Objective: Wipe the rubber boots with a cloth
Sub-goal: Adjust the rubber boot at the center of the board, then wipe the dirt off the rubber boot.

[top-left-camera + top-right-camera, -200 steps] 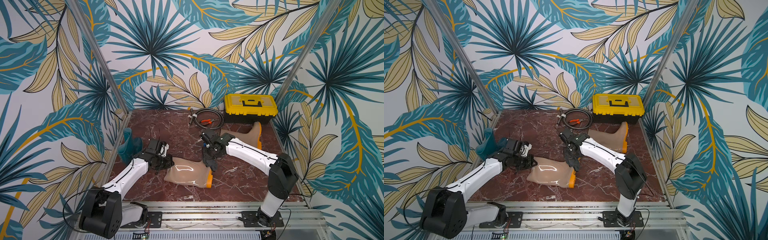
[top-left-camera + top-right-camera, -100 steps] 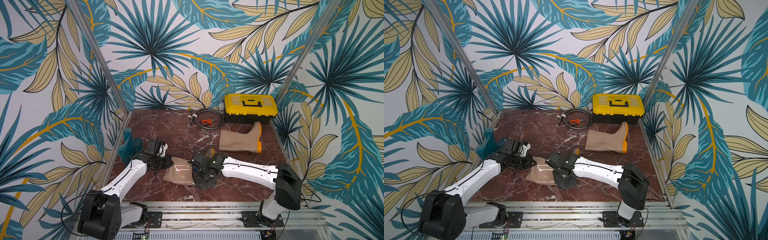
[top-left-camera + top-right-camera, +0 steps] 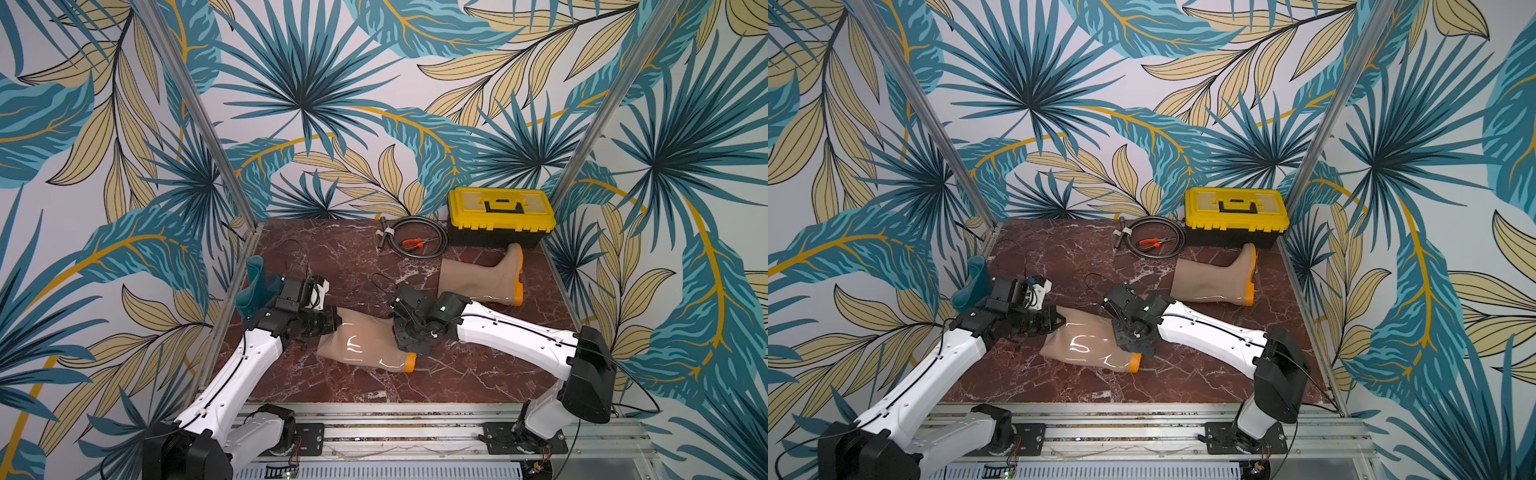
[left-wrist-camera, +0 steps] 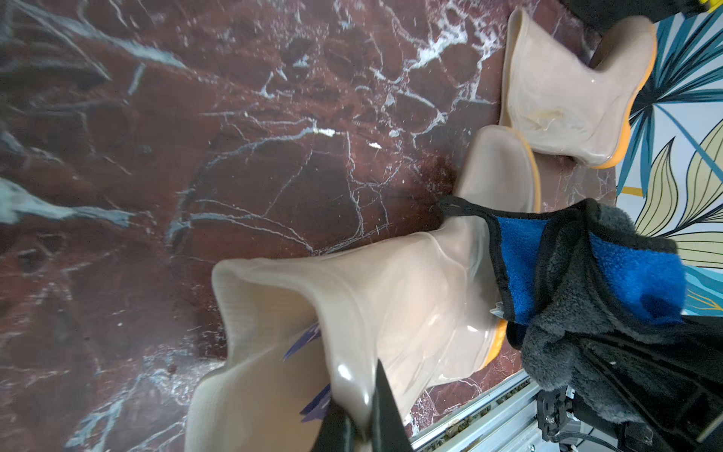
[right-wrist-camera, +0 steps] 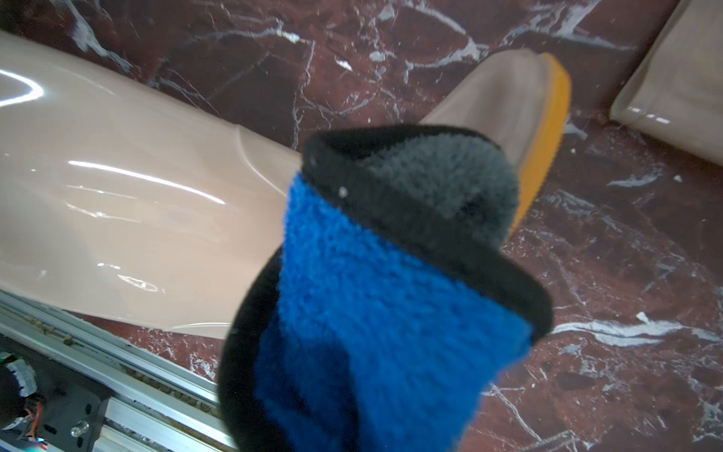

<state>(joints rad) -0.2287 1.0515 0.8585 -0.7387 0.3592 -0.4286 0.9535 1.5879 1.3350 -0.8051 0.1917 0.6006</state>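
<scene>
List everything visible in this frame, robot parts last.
near beige boot: one, beige with orange sole, lying front centre.
far beige boot: one, same colours, lying before the toolbox.
teal boot: one, dark teal, by the left wall.
cloth: one, blue and charcoal, black edging, at the near boot's foot.
toolbox: one, yellow over black, back right.
cable coil: one, black, left of toolbox.
pliers: one, orange handles, inside the coil.
table: one, red-brown marble.
left gripper: black, shut on near boot's shaft rim.
right gripper: black, shut on cloth.
</scene>
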